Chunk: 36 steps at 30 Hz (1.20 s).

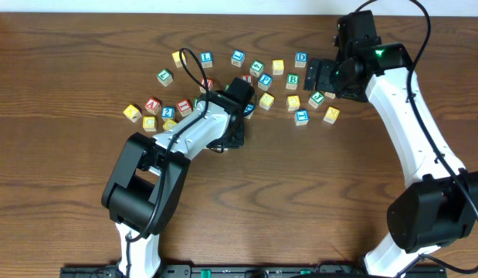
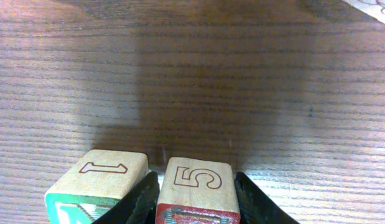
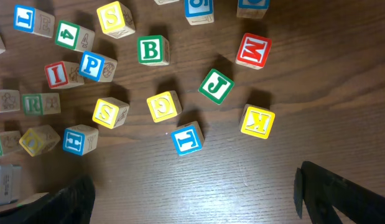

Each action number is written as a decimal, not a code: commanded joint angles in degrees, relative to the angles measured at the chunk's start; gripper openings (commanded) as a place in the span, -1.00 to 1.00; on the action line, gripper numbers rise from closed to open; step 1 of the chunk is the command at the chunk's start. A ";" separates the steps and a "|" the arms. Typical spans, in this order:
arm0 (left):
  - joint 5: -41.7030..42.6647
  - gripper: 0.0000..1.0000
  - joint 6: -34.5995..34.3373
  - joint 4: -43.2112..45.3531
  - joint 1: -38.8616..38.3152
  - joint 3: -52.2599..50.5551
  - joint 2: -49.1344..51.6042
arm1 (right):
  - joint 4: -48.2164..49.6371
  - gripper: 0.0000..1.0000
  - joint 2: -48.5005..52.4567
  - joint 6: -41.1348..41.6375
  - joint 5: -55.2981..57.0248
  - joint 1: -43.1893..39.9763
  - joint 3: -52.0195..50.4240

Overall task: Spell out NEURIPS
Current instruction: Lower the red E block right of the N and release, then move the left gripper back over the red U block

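My left gripper (image 2: 197,200) is clamped on a wooden block (image 2: 197,180) whose top face shows a 5 and whose near side is red; both fingers press its flanks. Touching the outside of one finger sits a second block (image 2: 102,177), marked 1 with a green side. Beyond my fingertips there is only bare table (image 2: 192,74).

My right gripper (image 3: 198,198) hangs over the scattered blocks with its fingers spread wide, holding nothing. Ahead of it and off toward one finger lie a red I (image 3: 56,74), a blue P (image 3: 91,66) and a yellow S (image 3: 110,112), all letters I need.

I see no finished row of letters laid out anywhere, so I judge the spelling is only at its start: setting a second block beside the first. I cannot tell which letter, if any, the held block carries on its hidden faces. The next move calls for opening my fingers and leaving it beside the 1 block.
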 commanded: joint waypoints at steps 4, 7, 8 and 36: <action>-0.74 -0.26 -2.67 0.04 0.09 1.33 -0.22 | -0.04 0.98 0.15 0.28 0.50 -0.04 0.57; -0.70 -0.25 -2.91 0.04 0.09 1.40 -0.26 | -0.04 0.99 0.15 0.28 0.48 -0.04 0.57; -0.63 -0.25 -2.89 0.02 0.09 1.55 -0.26 | -0.04 0.98 0.15 0.26 0.50 -0.04 0.57; -0.59 -0.07 3.17 -1.57 2.82 3.06 -18.84 | -0.04 0.99 0.15 0.26 0.48 -0.04 0.57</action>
